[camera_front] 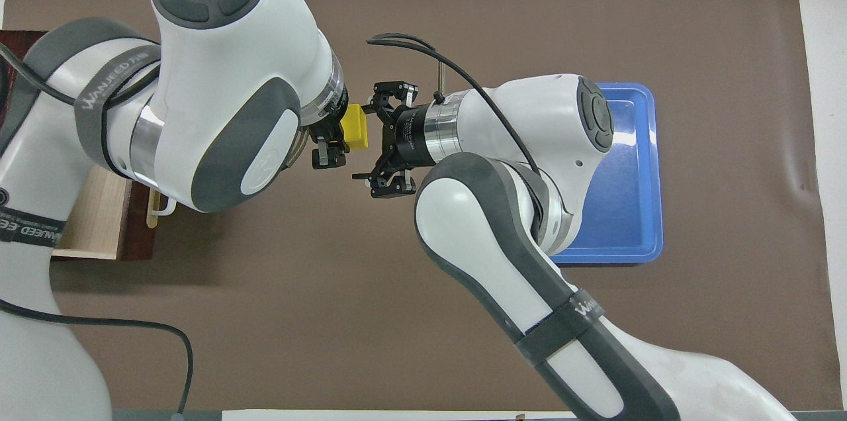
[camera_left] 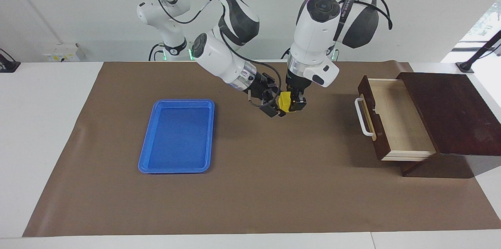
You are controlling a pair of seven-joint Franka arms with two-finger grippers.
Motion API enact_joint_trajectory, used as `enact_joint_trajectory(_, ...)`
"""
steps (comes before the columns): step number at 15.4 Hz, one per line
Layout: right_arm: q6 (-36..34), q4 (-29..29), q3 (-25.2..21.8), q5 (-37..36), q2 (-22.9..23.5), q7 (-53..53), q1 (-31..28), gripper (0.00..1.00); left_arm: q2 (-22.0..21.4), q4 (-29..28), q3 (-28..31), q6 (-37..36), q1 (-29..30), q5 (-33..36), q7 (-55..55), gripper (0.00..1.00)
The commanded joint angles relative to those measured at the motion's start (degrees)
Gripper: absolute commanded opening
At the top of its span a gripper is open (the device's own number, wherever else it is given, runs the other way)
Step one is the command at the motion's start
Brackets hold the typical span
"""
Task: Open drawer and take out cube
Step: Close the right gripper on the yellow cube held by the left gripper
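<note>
The yellow cube (camera_left: 285, 102) hangs in the air over the middle of the brown mat, held in my left gripper (camera_left: 294, 104), which points down and is shut on it. In the overhead view the cube (camera_front: 355, 127) sticks out of the left gripper (camera_front: 331, 138) toward my right gripper (camera_front: 377, 140). The right gripper (camera_left: 276, 101) is open, its fingers spread wide on either side of the cube's free end, apart from it. The dark brown drawer (camera_left: 395, 119) is pulled open at the left arm's end of the table, its pale inside bare and its white handle (camera_left: 364, 118) toward the mat's middle.
A blue plastic tray (camera_left: 178, 135) lies bare on the mat toward the right arm's end; it also shows in the overhead view (camera_front: 628, 209). The drawer's dark cabinet (camera_left: 450, 112) stands at the mat's edge. The brown mat (camera_left: 274, 186) covers most of the table.
</note>
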Motion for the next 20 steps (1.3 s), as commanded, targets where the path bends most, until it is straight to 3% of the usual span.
enact_joint_trajectory(1,-0.59,2.20,-0.12,-1.62,0.96,3.26,0.23,1.00,0.94,1.50,0.72,0.36,-0.59,-0.72,-0.25,0.00)
enact_joint_trajectory(13,-0.68,2.64,-0.12,-2.41,1.14,4.58,0.22,1.00,0.94,1.50,0.72,0.36,-0.68,-0.19,-0.25,0.00)
enact_joint_trajectory(14,-0.68,2.64,-0.12,-2.59,1.14,4.58,0.40,0.97,0.94,1.50,0.72,0.36,-0.59,-0.19,-0.25,0.00)
enact_joint_trajectory(15,-0.68,2.64,-0.12,-2.85,1.14,4.84,1.18,0.70,0.94,1.50,0.72,0.36,-0.59,-0.19,-0.25,0.00)
enact_joint_trajectory(16,-0.51,2.64,-0.12,-3.02,1.22,4.93,1.37,0.15,0.94,1.50,0.72,0.36,-0.59,-0.19,-0.25,0.00)
enact_joint_trajectory(17,-0.51,2.73,-0.21,-3.03,1.23,4.93,1.28,0.00,0.94,1.50,0.72,0.36,-0.59,-0.19,-0.25,0.00)
enact_joint_trajectory(20,-0.24,3.42,-0.12,-4.16,1.40,4.67,1.19,0.00,0.94,1.41,0.72,0.45,-0.68,-0.19,-0.16,0.00)
